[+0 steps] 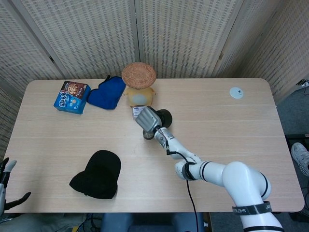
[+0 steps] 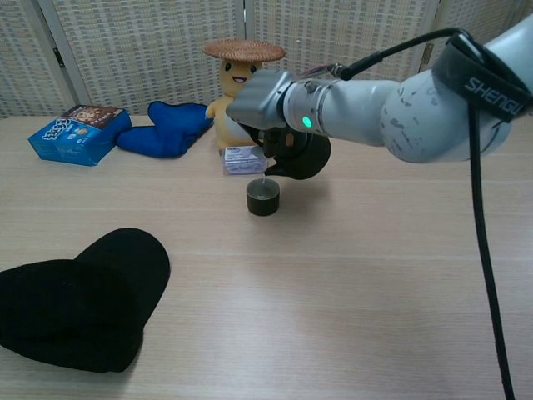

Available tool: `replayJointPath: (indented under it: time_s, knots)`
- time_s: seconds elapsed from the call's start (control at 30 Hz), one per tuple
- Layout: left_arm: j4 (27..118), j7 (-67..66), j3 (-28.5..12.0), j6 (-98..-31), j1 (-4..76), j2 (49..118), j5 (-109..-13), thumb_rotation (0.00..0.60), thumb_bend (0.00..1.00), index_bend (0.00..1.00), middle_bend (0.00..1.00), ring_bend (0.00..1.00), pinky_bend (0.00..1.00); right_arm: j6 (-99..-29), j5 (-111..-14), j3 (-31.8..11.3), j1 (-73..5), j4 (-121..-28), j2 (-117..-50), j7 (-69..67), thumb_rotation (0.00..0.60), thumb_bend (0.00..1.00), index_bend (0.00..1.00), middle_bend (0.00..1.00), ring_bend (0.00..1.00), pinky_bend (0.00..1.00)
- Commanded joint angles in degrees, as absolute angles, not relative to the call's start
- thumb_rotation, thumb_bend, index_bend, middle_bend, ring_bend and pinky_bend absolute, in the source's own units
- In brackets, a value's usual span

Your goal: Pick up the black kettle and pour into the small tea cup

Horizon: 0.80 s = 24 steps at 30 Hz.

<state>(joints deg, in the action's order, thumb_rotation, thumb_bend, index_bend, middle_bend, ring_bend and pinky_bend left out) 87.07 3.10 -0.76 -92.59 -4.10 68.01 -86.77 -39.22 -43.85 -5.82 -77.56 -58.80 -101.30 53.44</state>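
My right hand (image 2: pixel 263 99) grips the black kettle (image 2: pixel 305 156) and holds it tilted, spout down, just above the small dark tea cup (image 2: pixel 262 197). A thin stream runs from the spout into the cup. From the head view, the right hand (image 1: pixel 148 119) covers most of the kettle (image 1: pixel 165 116), and the cup (image 1: pixel 147 136) peeks out below it. The left hand (image 1: pixel 6 194) hangs at the lower left off the table's edge, fingers apart and holding nothing.
A black cap (image 1: pixel 98 174) lies near the front left. At the back stand a blue snack box (image 1: pixel 71 96), a blue cloth (image 1: pixel 107 93), a yellow plush toy with a woven hat (image 1: pixel 139 82) and a small white box (image 2: pixel 244 160). A white disc (image 1: pixel 236 92) lies far right.
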Motion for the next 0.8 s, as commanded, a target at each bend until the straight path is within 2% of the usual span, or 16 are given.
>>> replayJointPath:
  time_s: [0.03, 0.8]
  knots:
    - [87.0, 3.2, -0.8, -92.6, -4.1, 68.0, -86.8, 0.594, 0.09, 0.09, 0.0, 0.04, 0.0, -39.3, -43.6, -5.7, -77.7, -58.9, -101.3, 53.9, 0.451, 0.51, 1.0, 1.0, 0.93, 0.62]
    - [86.7, 3.3, -0.7, -92.7, -4.3, 68.2, -87.1, 0.597, 0.09, 0.09, 0.0, 0.05, 0.0, -40.1, -42.0, -5.1, -78.2, -59.7, -101.7, 55.9, 0.452, 0.51, 1.0, 1.0, 0.93, 0.62]
